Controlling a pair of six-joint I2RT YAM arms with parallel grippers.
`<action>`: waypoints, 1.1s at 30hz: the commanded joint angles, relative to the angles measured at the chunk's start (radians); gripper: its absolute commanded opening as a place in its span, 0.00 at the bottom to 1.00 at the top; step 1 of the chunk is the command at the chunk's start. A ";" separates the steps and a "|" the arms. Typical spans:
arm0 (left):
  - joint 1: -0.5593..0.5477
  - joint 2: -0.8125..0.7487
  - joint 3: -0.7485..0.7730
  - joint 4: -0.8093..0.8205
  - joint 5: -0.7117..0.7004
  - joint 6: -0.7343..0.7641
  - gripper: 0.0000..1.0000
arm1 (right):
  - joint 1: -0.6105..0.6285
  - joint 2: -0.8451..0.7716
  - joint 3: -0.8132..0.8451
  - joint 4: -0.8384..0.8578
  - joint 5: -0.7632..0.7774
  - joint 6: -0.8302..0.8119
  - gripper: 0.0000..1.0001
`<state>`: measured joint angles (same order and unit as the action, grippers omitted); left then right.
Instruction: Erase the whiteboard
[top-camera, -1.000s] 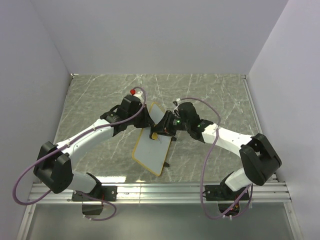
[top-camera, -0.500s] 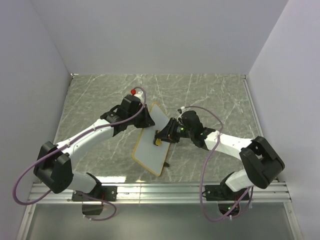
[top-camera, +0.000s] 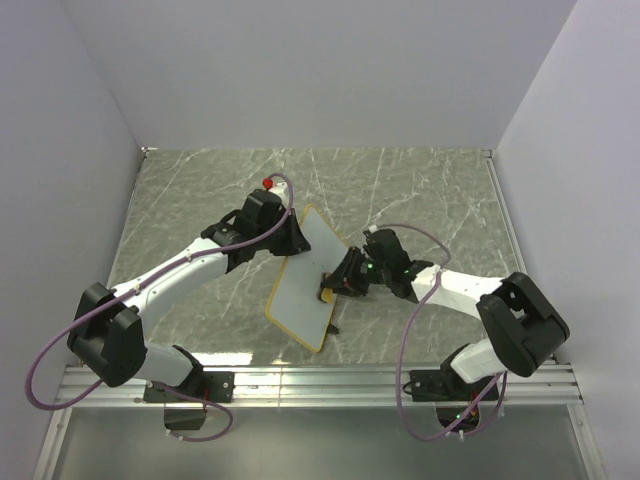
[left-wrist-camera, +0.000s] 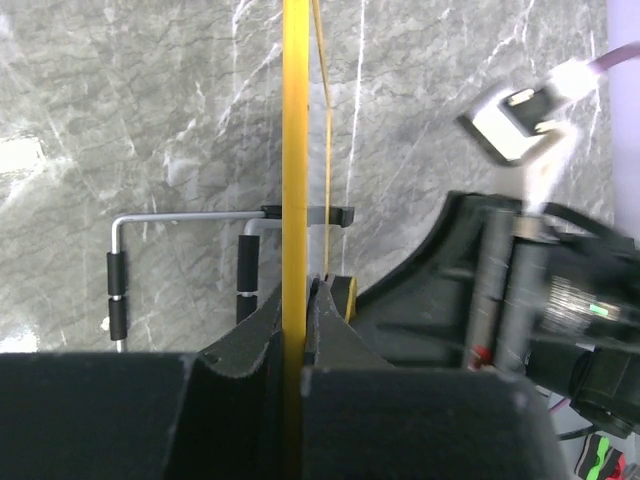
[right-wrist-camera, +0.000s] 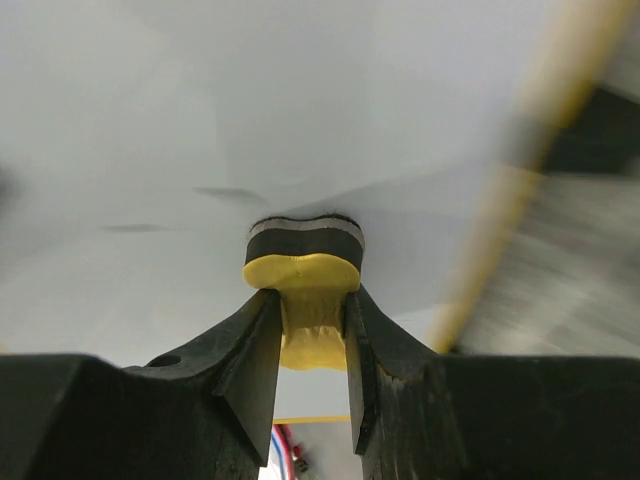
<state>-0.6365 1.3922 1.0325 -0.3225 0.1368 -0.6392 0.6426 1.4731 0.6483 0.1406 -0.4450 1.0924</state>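
A grey marble-patterned worktop (top-camera: 180, 180) fills the middle. Plain white walls (top-camera: 320, 70) enclose it at 9, 12 and 3 o'clock; a ribbed metal rail (top-camera: 320, 385) runs along 6 o'clock.

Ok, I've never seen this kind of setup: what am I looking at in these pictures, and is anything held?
Two robot arms are bolted at the near edge of a marble-patterned table. The wide picture looks down from above and behind them; the other two come from a camera on each wrist. The left gripper is shut on the yellow frame of a small whiteboard. The right gripper pinches a small yellow eraser and presses its dark pad against the board.
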 joint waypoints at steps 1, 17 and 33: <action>-0.060 0.054 -0.009 -0.147 -0.009 0.128 0.00 | 0.002 0.081 -0.121 -0.251 0.150 -0.031 0.00; -0.060 0.061 -0.009 -0.138 -0.005 0.115 0.00 | -0.012 -0.132 0.135 -0.413 0.196 -0.117 0.00; -0.060 0.076 0.006 -0.141 0.010 0.115 0.00 | -0.009 0.107 0.392 -0.389 0.100 -0.086 0.00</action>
<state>-0.6575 1.4097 1.0618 -0.3340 0.1310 -0.6258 0.6117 1.5326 1.0100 -0.2726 -0.3344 0.9951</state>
